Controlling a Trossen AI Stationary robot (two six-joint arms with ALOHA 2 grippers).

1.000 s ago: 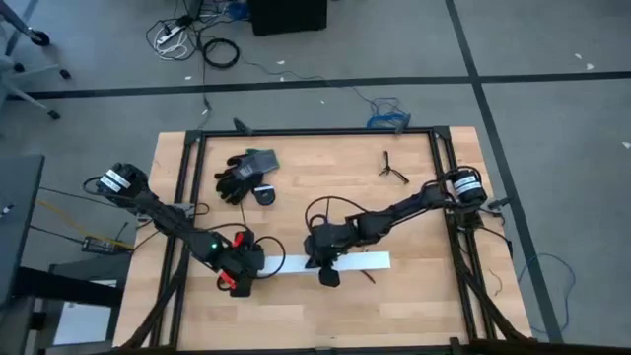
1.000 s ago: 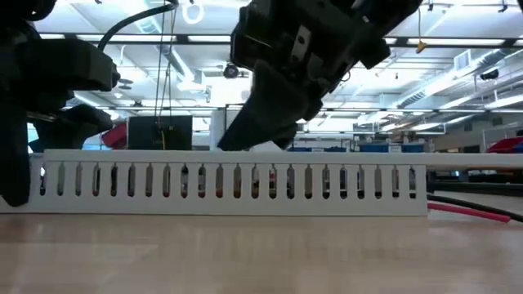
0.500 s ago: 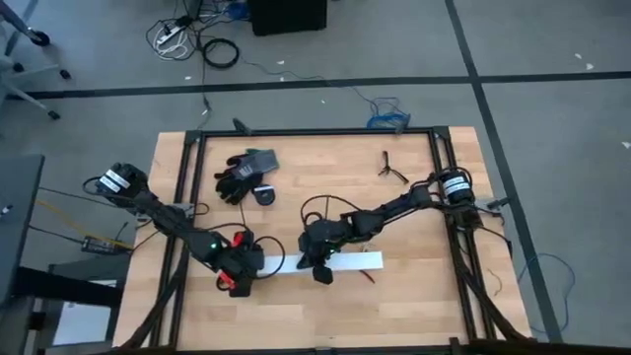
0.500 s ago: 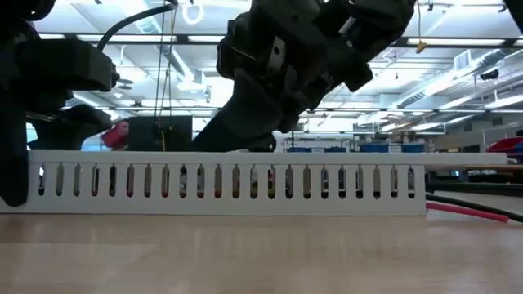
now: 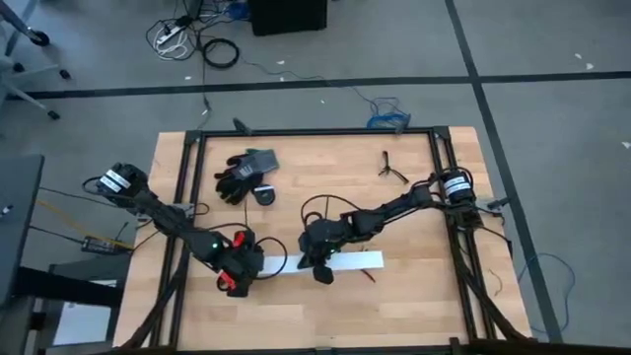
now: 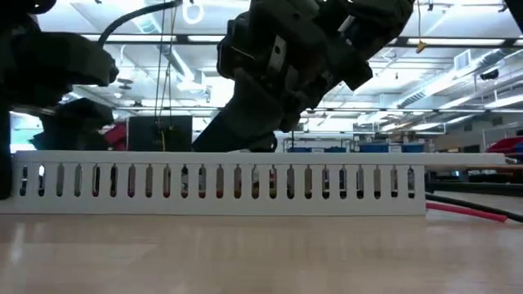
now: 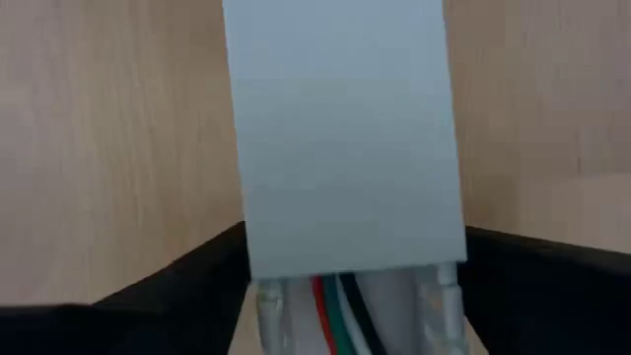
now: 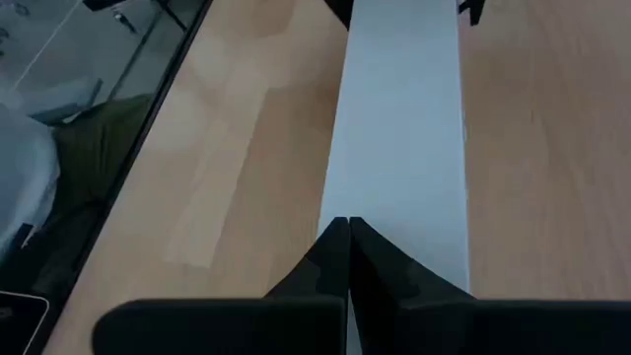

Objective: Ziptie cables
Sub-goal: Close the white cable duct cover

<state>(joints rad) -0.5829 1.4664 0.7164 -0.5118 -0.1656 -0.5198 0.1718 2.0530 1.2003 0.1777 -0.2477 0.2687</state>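
Note:
A long white slotted channel [image 5: 330, 261] lies flat on the wooden table. The cables [image 7: 335, 301], thin white, red, green and black wires, show inside its left end. My left gripper [image 5: 251, 264] is at that end, one finger on each side of the channel. My right gripper [image 5: 320, 268] is shut, its tips on the channel's flat top [image 8: 394, 148]. In the low view a red wire [image 6: 470, 211] and a thin black line [image 6: 458, 198] lie past the channel's right end. I cannot tell whether the black line is the ziptie. My left gripper has the channel's left end [image 7: 345, 237] between its two fingers [image 7: 197, 271], which lie against its two side walls. The fingers point down at the table, astride the channel, which rests on the table. My right gripper presses its shut fingertips [image 8: 345, 247] onto the channel's top cover [image 8: 394, 207], left of its middle. It slants down from the right.
A black glove [image 5: 242, 173] and a small dark round thing [image 5: 264, 195] lie at the far left of the table. A small black forked clip [image 5: 392, 168] lies at the far right. Black frame rails [image 5: 185, 197] run along the table's sides.
My right gripper has gone a little toward the table's left edge, its shut tips staying on the channel's top. The channel's top cover has slid slightly left along the channel with it. In the low view more of the channel's left end now shows beside my left gripper.

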